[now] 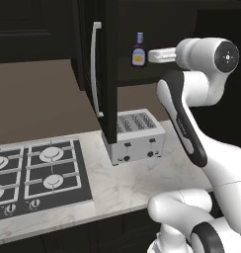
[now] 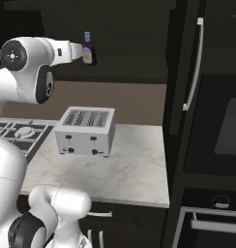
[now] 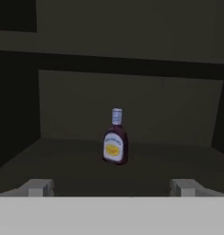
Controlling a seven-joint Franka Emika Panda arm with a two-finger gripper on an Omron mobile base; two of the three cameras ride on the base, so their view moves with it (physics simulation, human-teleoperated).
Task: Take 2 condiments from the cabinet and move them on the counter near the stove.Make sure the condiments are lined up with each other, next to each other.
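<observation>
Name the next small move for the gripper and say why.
Probably ease straight forward into the cabinet: the gripper is open, its fingertips level with the bottle, which stands upright on the shelf ahead, centred between them and not yet reached.

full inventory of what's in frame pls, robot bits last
bottle: one, dark with yellow label and pale blue neck, upright on the cabinet shelf
cabinet: one, black, door swung open, long silver handle
toaster: one, silver, on the counter under the cabinet
stove: one, black with silver burners, set in the counter left of the toaster
counter: one, white-grey marble
oven: one, black, built in at far right
arm: one, white, raised to the shelf
claw: one, open, facing the bottle, not touching it
</observation>
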